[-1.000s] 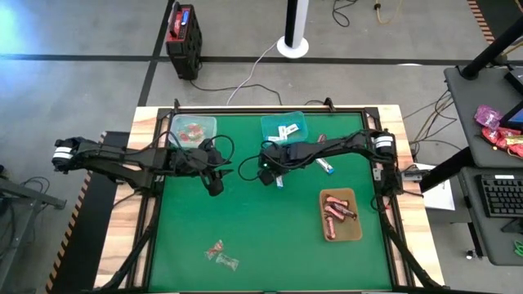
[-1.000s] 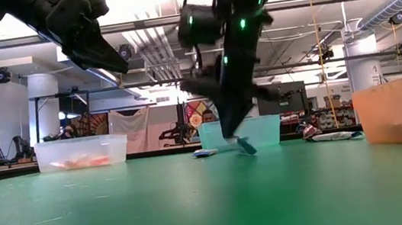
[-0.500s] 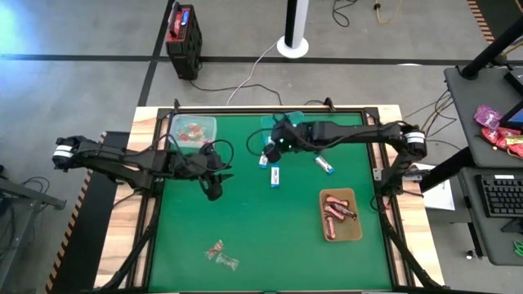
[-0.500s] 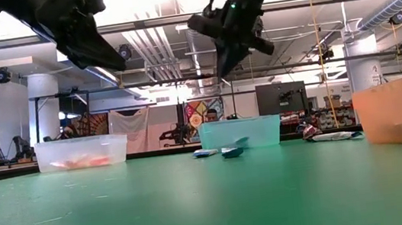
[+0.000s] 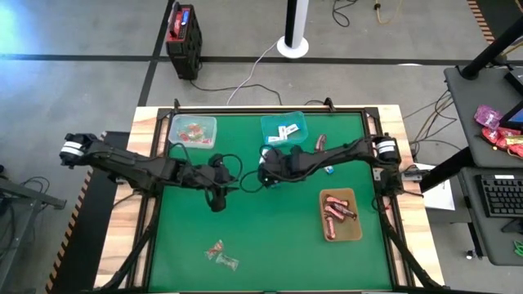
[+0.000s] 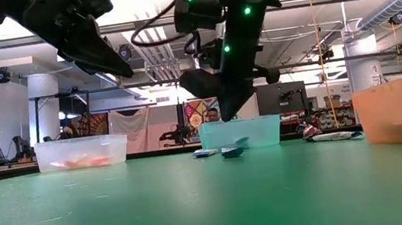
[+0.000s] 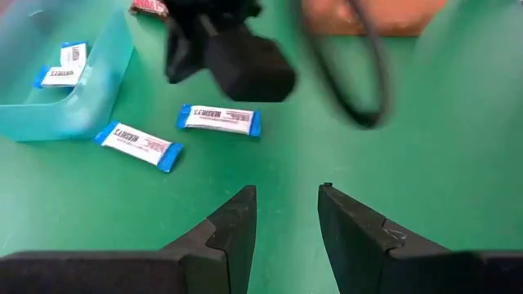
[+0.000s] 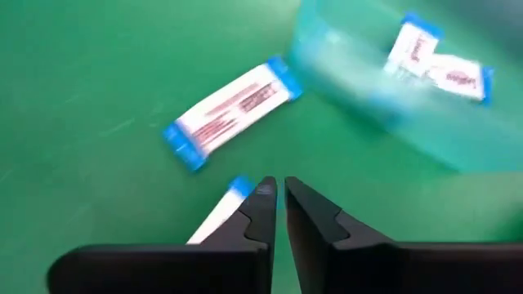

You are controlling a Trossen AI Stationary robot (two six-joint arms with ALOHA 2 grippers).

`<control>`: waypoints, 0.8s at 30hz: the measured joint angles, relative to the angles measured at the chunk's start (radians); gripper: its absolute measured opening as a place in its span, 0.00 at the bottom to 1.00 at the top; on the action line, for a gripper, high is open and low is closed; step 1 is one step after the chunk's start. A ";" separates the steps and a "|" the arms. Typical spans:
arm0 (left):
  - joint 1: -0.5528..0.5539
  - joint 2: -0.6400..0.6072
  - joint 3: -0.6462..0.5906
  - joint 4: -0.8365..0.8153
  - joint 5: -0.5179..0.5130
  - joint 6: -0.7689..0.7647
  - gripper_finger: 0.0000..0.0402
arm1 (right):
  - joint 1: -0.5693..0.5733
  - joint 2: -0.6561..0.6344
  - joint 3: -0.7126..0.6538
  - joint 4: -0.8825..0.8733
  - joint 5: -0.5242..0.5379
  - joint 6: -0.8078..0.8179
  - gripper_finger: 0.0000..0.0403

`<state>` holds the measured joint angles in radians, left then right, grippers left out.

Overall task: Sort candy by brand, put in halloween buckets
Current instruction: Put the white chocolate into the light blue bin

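I see two white-and-blue packets point(image 8: 231, 113) flat on the bench beside the teal bucket point(image 7: 57, 98) — hidden under my arms from above. My right fingers point(image 8: 278, 214) hang nearly clenched, empty; left fingers point(image 7: 286, 224) released, empty.

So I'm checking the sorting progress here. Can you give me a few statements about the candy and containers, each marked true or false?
1. The teal bucket holds white-and-blue packets. True.
2. The amber tray holds clear twists. False: it holds dark red-brown bars.
3. Two white-and-blue packets lie on the mat outside the teal bucket. True.
4. The right gripper carries a packet. False: its fingers are nearly together with nothing between them.
5. No candy lies at the near edge of the mat. False: clear twists lie there.
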<state>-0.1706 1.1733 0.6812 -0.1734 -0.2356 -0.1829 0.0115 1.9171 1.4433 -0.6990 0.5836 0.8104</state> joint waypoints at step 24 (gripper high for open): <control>-0.027 0.012 0.000 0.028 -0.069 -0.007 0.24 | -0.011 0.071 -0.146 0.279 -0.093 0.167 0.64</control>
<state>-0.1978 1.1849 0.6807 -0.1452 -0.3050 -0.1898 0.0001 1.9882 1.2974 -0.4195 0.4910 0.9777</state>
